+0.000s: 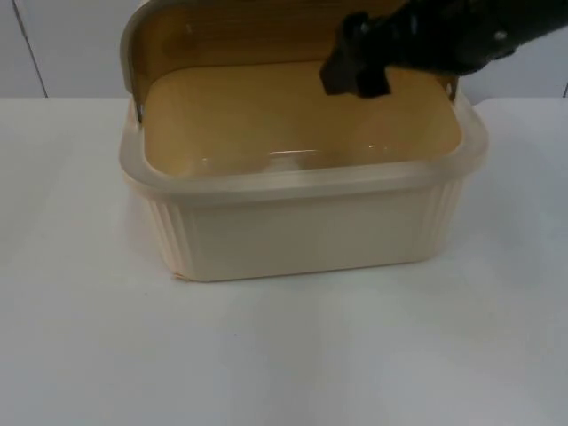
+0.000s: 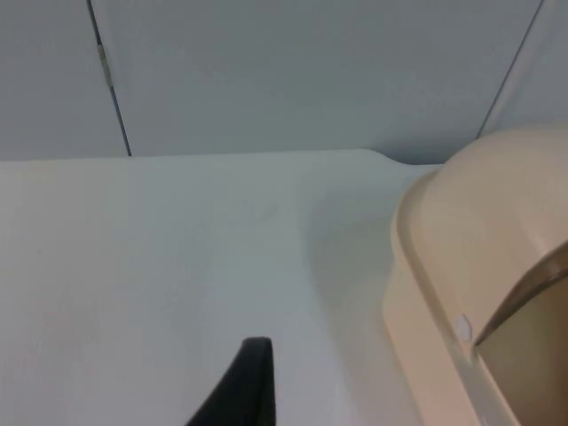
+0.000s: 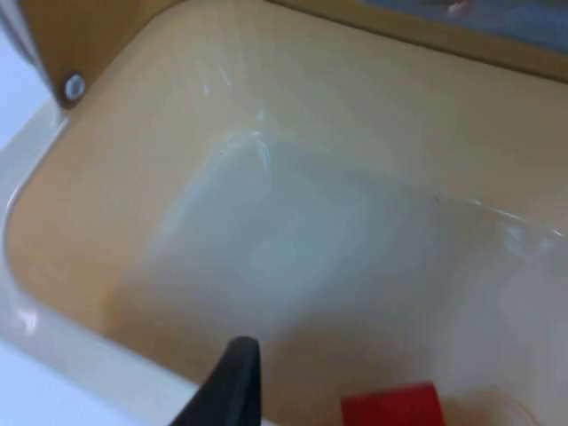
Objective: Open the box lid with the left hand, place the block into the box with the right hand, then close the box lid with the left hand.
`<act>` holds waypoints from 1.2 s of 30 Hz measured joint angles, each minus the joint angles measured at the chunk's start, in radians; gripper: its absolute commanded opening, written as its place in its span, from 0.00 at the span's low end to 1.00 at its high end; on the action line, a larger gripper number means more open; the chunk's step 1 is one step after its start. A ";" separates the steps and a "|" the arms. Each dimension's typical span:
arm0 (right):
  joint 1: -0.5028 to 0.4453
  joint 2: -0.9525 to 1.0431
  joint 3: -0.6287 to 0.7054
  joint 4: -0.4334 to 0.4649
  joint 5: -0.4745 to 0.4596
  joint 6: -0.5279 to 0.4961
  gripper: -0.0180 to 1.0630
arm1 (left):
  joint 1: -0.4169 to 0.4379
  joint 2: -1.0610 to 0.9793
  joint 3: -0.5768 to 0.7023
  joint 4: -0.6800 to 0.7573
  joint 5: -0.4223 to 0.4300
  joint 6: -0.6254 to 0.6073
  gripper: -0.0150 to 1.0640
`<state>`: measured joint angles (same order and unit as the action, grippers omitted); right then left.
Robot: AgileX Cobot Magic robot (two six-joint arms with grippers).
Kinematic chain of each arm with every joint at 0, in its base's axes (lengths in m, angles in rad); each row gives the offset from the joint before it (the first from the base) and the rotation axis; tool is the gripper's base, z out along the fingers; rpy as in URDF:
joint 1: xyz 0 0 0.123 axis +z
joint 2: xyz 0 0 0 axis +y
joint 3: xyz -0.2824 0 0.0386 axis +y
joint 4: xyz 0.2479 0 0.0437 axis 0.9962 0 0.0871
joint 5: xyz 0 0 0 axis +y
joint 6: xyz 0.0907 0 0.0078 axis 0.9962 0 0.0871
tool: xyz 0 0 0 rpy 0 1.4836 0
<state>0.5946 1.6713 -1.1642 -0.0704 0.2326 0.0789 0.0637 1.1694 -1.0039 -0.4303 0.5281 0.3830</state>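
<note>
Right gripper (image 1: 355,75) hangs over the open box (image 1: 302,231) toward 1 o'clock; its spread cannot be told. A red block (image 3: 392,406) lies inside. Left gripper (image 2: 244,390) waits above the counter (image 2: 177,266) beside the box, spread likewise unclear.

Block (image 3: 392,405) inside box (image 1: 302,235) on table (image 1: 80,337), lid (image 1: 222,35) raised behind.

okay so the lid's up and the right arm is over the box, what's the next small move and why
Probably lower the right gripper a little further into the box. The lid stands open, and the right wrist view shows the red block by the fingertip over the box floor. The left gripper waits beside the box.
</note>
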 measured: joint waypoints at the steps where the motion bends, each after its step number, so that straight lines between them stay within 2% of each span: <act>1: 0.000 -0.024 0.000 0.000 0.039 -0.004 0.99 | 0.000 0.000 0.000 0.000 0.000 0.000 0.96; 4: 0.000 -0.116 -0.036 -0.004 0.182 -0.008 0.99 | 0.000 0.000 0.000 0.000 0.000 0.000 0.96; 8: -0.005 -0.196 -0.074 -0.007 0.240 -0.010 0.99 | 0.000 0.000 0.000 0.000 -0.002 0.000 0.96; 12: -0.049 -0.266 -0.126 -0.007 0.281 -0.010 0.99 | 0.000 0.000 0.000 0.000 -0.002 0.000 0.96; 16: -0.154 -0.336 -0.185 -0.020 0.327 -0.010 0.99 | 0.000 0.000 0.000 0.000 -0.002 0.000 0.96; 17: -0.154 -0.336 -0.185 -0.020 0.327 -0.010 0.99 | 0.000 0.000 0.000 0.000 -0.002 0.000 0.96; 21: -0.297 -0.391 -0.217 -0.030 0.359 -0.019 0.99 | 0.000 0.000 0.000 0.000 -0.002 0.000 0.96; 22: -0.297 -0.391 -0.217 -0.030 0.359 -0.019 0.99 | 0.000 0.000 0.000 0.000 -0.002 0.000 0.96; 26: -0.448 -0.420 -0.220 -0.030 0.404 -0.067 0.99 | 0.000 0.000 0.000 0.000 -0.002 0.000 0.96; 29: -0.510 -0.420 -0.220 -0.030 0.430 -0.099 0.99 | 0.000 0.000 0.000 0.000 -0.002 0.000 0.96; 31: -0.564 -0.420 -0.220 0.010 0.450 -0.145 0.99 | 0.000 0.000 0.000 0.000 -0.002 0.000 0.96; 33: -0.621 -0.420 -0.220 0.100 0.456 -0.214 0.99 | 0.000 0.000 0.000 0.000 -0.002 0.000 0.96; 34: -0.621 -0.420 -0.220 0.100 0.456 -0.214 0.99 | 0.000 0.000 0.000 0.000 -0.002 0.000 0.96; 36: -0.678 -0.420 -0.220 0.220 0.458 -0.298 0.99 | 0.000 0.000 0.000 0.000 -0.002 0.000 0.96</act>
<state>-0.0830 1.2512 -1.3839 0.1500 0.6909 -0.2192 0.0637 1.1694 -1.0039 -0.4303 0.5263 0.3830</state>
